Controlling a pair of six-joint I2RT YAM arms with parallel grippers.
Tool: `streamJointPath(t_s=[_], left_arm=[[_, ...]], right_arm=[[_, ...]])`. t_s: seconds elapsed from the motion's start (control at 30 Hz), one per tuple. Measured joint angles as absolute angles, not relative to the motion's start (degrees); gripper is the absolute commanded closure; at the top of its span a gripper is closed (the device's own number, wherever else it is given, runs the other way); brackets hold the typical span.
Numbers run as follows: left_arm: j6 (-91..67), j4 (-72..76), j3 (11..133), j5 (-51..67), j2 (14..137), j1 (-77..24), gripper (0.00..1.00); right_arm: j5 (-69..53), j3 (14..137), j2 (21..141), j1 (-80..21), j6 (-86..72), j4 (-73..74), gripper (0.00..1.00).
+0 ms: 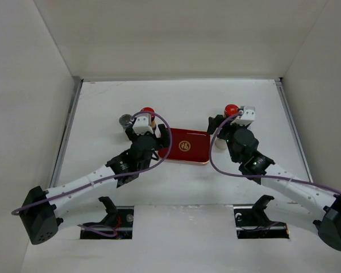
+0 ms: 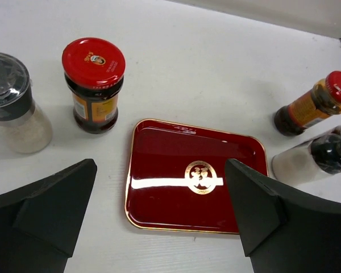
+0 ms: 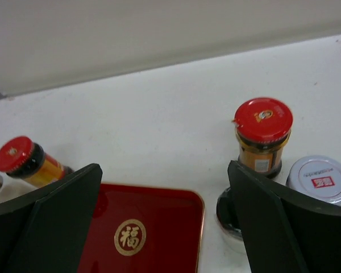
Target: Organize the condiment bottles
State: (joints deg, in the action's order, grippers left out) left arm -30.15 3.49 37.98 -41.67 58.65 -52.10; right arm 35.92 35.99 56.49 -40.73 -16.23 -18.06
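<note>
Though apart, condiment bottles (image 2: 94, 85) upright

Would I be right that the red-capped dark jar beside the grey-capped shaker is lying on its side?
Not quite: the left wrist view shows the red-capped dark glass jar standing upright, beside the grey-capped whitish shaker.

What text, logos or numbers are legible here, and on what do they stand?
"福": the gold emblem on the red tray.
On the right red-capped jar, cap logo and body label: too small to read.
On the left red-capped jar: likewise unreadable.
On the white cap, a red mark: blurred, unreadable.
</note>
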Motion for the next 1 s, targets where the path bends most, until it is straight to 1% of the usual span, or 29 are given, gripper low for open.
streamJointPath(t_s=[0.03,0.07,0.13,0.17,0.2,0.23,0.3,0.43,0.47,0.5,0.53,0.57,0.6,0.63,0.67,0.73,0.77,0.8,0.87,1.0], left_arm=[[-30.1,2.9,38.0,-41.9,58.8,-51.9,0.0],[-30.0,2.3,38.0,-41.8,59.0,-51.6,0.0],[-29.9,1.5,38.0,-41.9,59.3,-50.5,0.0],[-29.8,1.3,38.0,-41.9,59.4,-49.9,0.0],[-29.3,1.2,38.0,-42.0,59.4,-49.4,0.0],[-28.6,1.4,38.0,-42.2,59.4,-48.9,0.0],[-26.7,2.0,38.3,-42.9,59.9,-48.2,0.0],[-22.2,5.1,39.6,-45.1,62.2,-46.5,0.0],[-21.2,6.0,40.0,-45.4,62.9,-45.8,0.0],[-20.3,6.9,40.4,-45.6,63.6,-45.0,0.03],[-19.6,7.9,40.7,-45.6,64.2,-44.1,0.23],[-19.0,8.9,40.9,-45.2,64.8,-42.9,0.47],[-18.9,9.7,41.1,-44.6,65.3,-41.8,0.52],[-18.2,10.1,41.3,-43.9,65.9,-40.5,0.51],[-17.9,10.4,41.7,-43.2,66.5,-39.3,0.45],[-17.8,10.5,43.0,-42.2,68.1,-37.2,0.28],[-17.8,10.5,43.8,-41.8,69.0,-36.4,0.23],[-17.9,10.3,44.9,-41.3,70.1,-35.7,0.18],[-18.0,10.2,47.3,-40.2,72.4,-34.7,0.13],[-18.0,10.2,51.3,-36.8,77.0,-33.5,0.1]], right_arm=[[35.9,35.6,57.1,-41.3,-16.1,-18.0,0.15],[35.8,35.2,57.5,-41.9,-16.1,-18.0,0.25],[35.6,34.4,57.8,-42.7,-15.9,-17.9,0.51],[35.5,34.1,57.8,-42.9,-15.8,-17.9,0.63],[35.5,33.9,57.7,-43.0,-15.9,-17.9,0.71],[35.4,33.7,57.6,-43.0,-16.0,-17.9,0.75],[35.2,33.6,57.3,-42.9,-16.3,-18.0,0.78],[34.9,33.6,57.3,-42.7,-16.7,-18.0,0.77],[34.9,33.6,57.5,-42.7,-16.7,-18.1,0.75],[34.9,33.6,57.8,-42.7,-16.7,-18.1,0.7],[34.9,33.6,58.2,-42.7,-16.8,-18.1,0.64],[34.9,33.6,58.5,-42.7,-16.9,-18.0,0.57],[34.9,33.6,58.7,-42.7,-17.0,-18.0,0.5],[34.9,33.5,58.7,-42.7,-17.1,-18.1,0.41],[34.8,33.3,58.7,-42.6,-17.1,-18.5,0.34],[34.6,32.9,58.7,-42.3,-17.2,-18.5,0.24],[34.5,32.9,58.7,-42.3,-17.2,-18.5,0.2],[34.5,32.9,58.8,-42.3,-17.2,-18.5,0.17],[34.3,32.9,59.2,-42.3,-17.2,-18.7,0.14],[33.8,32.9,61.0,-42.1,-17.2,-18.9,0.1]])
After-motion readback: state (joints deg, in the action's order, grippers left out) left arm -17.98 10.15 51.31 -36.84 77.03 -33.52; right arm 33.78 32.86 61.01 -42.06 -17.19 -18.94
